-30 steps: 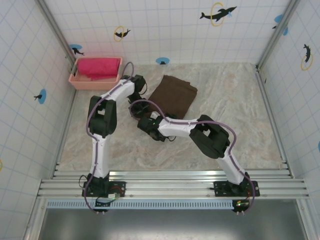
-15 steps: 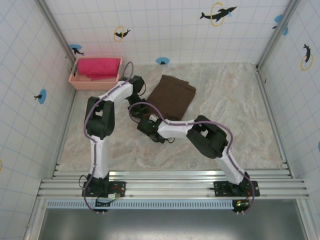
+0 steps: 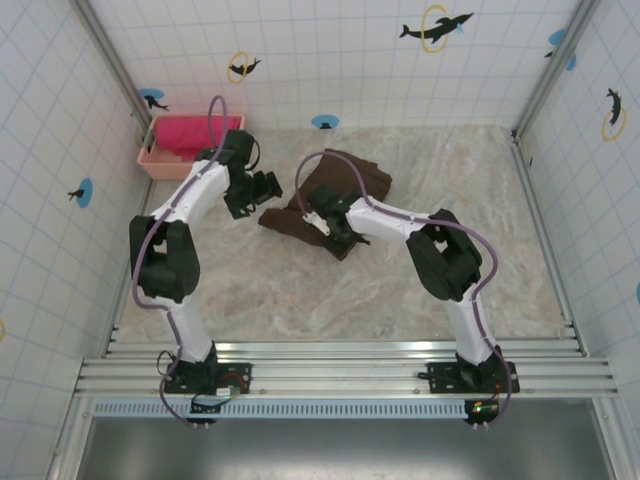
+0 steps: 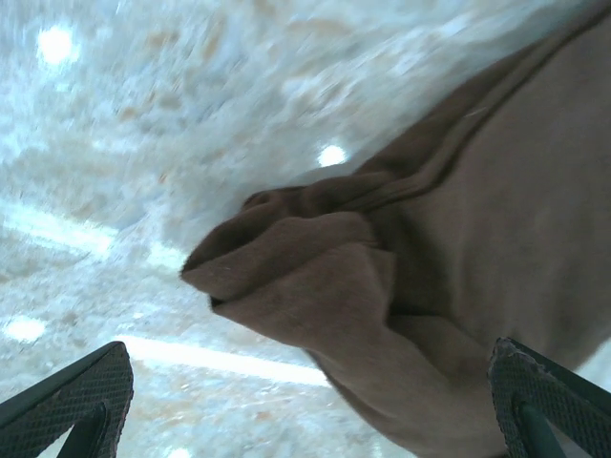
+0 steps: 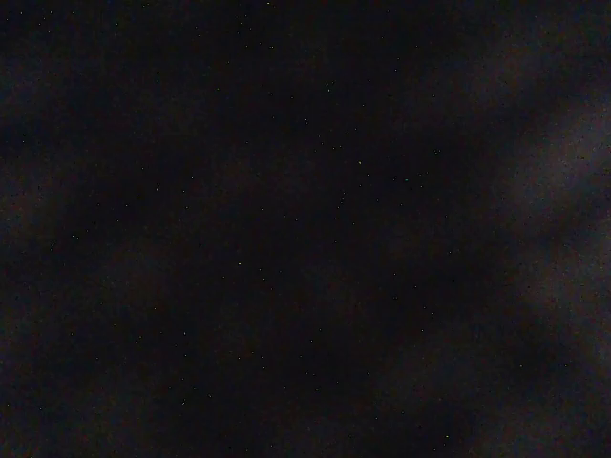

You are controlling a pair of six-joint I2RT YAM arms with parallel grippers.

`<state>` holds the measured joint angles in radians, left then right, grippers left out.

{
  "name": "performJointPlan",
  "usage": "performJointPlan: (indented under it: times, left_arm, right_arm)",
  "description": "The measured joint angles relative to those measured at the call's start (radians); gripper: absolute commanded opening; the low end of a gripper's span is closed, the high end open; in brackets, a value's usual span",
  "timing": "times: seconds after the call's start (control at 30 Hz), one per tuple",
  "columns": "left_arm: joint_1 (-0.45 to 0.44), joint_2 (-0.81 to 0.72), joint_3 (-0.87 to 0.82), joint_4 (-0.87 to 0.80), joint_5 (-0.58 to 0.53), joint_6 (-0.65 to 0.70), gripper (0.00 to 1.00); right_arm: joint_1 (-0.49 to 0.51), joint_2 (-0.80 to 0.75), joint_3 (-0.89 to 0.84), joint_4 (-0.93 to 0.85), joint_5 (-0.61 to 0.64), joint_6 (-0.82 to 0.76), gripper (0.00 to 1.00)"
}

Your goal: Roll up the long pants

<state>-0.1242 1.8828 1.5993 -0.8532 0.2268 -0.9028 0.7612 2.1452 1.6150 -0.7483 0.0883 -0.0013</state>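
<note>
Facing the left tool (image 3: 266,187), the long pants (image 4: 430,239) bunch.

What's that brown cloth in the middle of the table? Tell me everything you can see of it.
These are the long pants, plain dark brown soft fabric, lying folded and bunched near the middle of the marbled table. The near-left end is rumpled into thick folds with a seam along it. The right gripper rests on the cloth; whether it pinches is unclear. The left gripper hangs open beside that rumpled end.
</note>
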Motion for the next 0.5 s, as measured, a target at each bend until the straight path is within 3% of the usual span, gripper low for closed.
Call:
performJointPlan:
  times: [0.23, 0.5]
  left_arm:
    - [-0.003, -0.204, -0.365, 0.369, 0.082, -0.141, 0.98]
    - [-0.007, -0.269, -0.679, 0.751, 0.155, -0.323, 0.97]
  right_arm:
    - [-0.011, 0.034, 0.045, -0.012, -0.118, -0.003, 0.0]
    - [-0.043, 0.036, 0.048, -0.007, -0.228, 0.001, 0.0]
